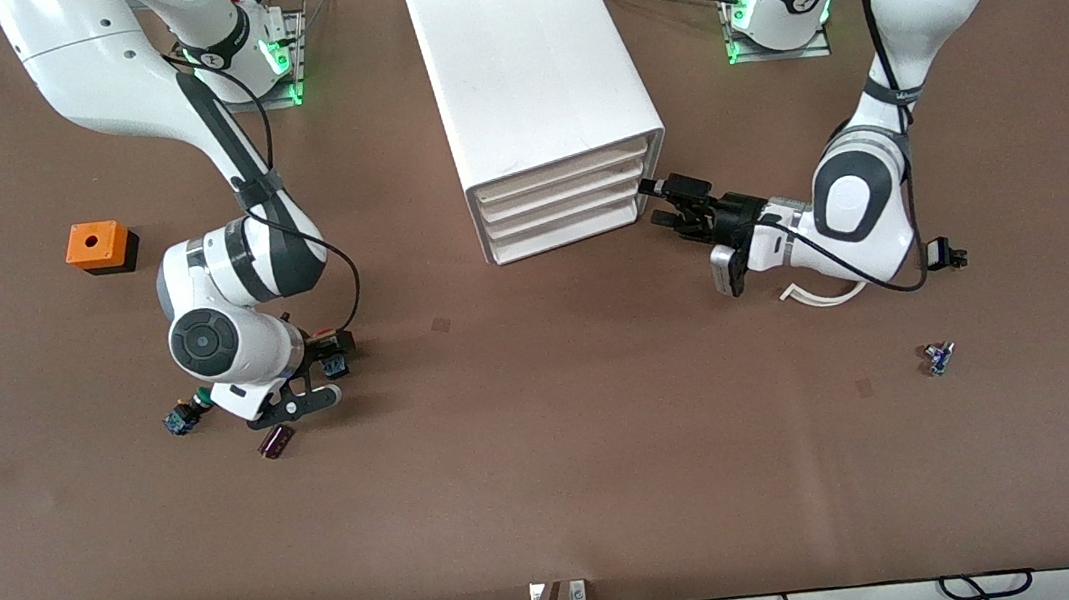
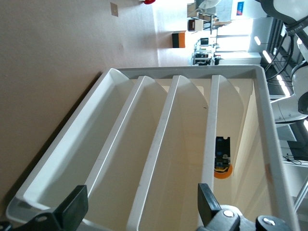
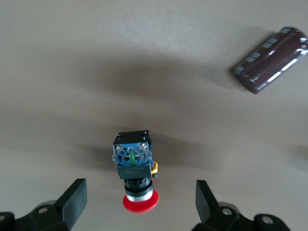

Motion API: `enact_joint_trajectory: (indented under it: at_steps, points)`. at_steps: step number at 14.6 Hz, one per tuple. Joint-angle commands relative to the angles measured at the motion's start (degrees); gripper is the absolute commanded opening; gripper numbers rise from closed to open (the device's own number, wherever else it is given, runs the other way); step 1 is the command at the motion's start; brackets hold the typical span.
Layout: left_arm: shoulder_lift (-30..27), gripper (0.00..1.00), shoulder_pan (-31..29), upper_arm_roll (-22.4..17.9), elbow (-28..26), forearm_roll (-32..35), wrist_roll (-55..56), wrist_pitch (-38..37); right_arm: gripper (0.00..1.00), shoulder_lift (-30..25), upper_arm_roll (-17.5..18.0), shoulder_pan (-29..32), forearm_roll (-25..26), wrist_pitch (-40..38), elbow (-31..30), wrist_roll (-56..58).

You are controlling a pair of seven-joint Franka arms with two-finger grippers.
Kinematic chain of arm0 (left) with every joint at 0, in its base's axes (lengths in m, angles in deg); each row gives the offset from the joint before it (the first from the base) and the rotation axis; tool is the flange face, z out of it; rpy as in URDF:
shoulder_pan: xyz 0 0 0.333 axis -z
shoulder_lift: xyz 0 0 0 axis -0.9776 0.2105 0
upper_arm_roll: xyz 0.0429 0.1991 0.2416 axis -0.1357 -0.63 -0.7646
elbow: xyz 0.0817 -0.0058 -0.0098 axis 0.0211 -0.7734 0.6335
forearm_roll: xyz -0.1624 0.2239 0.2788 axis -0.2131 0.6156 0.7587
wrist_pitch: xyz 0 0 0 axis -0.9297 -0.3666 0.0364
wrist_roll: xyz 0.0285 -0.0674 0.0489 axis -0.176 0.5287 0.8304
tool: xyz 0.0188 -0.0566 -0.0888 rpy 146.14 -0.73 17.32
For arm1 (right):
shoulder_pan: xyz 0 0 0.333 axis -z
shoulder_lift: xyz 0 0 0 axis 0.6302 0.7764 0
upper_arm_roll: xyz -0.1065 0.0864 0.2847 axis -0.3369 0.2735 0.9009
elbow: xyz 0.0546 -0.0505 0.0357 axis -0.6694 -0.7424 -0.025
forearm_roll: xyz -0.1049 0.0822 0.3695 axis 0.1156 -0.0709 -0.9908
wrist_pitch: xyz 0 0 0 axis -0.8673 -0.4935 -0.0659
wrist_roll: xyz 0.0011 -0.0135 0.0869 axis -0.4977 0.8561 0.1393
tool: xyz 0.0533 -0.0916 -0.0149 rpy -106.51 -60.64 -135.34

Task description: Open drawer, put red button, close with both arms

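We see the left gripper (image 1: 662,202) at the front of the white drawer unit (image 1: 536,88), fingers (image 2: 72,208) spread wide and grasping nothing, lined up with the closed drawers, probably to pull one open. The right gripper (image 3: 139,202) hovers over the red button (image 3: 137,179), which lies on its side on the worktop (image 1: 553,459) toward the right arm's end, fingers released either side of it, ready to close. A dark cylinder (image 3: 271,58) lies nearby.

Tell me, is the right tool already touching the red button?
Apart. The right wrist view shows the red button lying on the table between the open fingers of the right tool, with bare table on both sides.
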Motion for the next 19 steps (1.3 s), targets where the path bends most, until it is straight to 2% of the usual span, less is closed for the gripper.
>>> enact_joint_trajectory:
  at_steps: [1,2,3,5,6,7,9,12,13,14,15,16,17,19]
  points:
    - [5.0,0.96,0.1,2.3,-0.6,-7.6,-11.5,0.6,1.00,0.9,-0.2,-0.4,-0.7,0.2,1.1,0.5]
    - [6.2,0.90,0.2,2.8,-0.7,-9.9,-14.5,0.6,1.00,1.3,-0.2,-0.4,-0.7,0.3,1.1,0.5]
    - [6.6,0.79,0.5,3.0,-1.2,-10.6,-14.9,0.6,1.00,1.4,-0.2,-0.4,-0.7,0.7,1.1,0.5]
    - [6.4,0.68,0.9,3.2,-1.8,-10.6,-14.9,0.4,1.00,2.2,-0.2,-0.7,-0.6,2.0,1.1,0.6]
    - [6.4,0.56,0.9,3.3,-2.4,-10.6,-14.9,-0.2,1.00,2.8,-0.2,-0.8,-0.6,3.1,1.1,0.6]
    - [6.4,0.50,1.0,3.3,-2.7,-10.6,-14.8,-0.2,1.00,3.0,-0.2,-1.0,-0.5,3.2,1.0,0.7]
    - [6.5,0.43,0.7,4.5,-3.4,-10.6,-14.4,-0.3,1.00,3.6,-0.1,-1.0,-0.6,3.2,0.9,1.3]
    - [6.5,0.41,0.5,4.5,-3.6,-10.7,-13.8,-1.8,1.00,4.3,-0.1,-1.1,-0.6,3.3,0.9,1.3]
    - [6.5,0.32,0.4,4.5,-3.6,-10.7,-13.8,-2.9,1.00,4.4,-0.2,-1.1,-0.6,3.2,0.9,1.6]
    - [6.4,0.19,0.3,4.5,-3.5,-10.6,-13.8,-4.3,0.96,4.5,-0.2,-1.0,-0.6,3.2,1.0,2.2]
    - [6.4,0.07,0.2,4.4,-3.4,-10.6,-14.1,-4.8,0.77,4.5,-0.2,-0.9,-0.6,3.2,1.1,2.6]
    - [6.4,0.01,0.0,4.4,-3.0,-10.6,-13.8,-4.8,0.62,4.5,-0.2,-0.9,-0.6,3.1,1.2,2.6]
    - [6.4,0.01,0.0,4.4,-2.0,-10.6,-13.5,-4.6,0.45,4.5,-0.2,-0.8,-0.5,3.1,1.3,2.7]
    - [7.2,0.01,0.2,3.6,1.3,-10.3,-13.4,-3.9,0.17,4.4,-0.2,-0.9,-0.5,3.1,1.4,2.8]
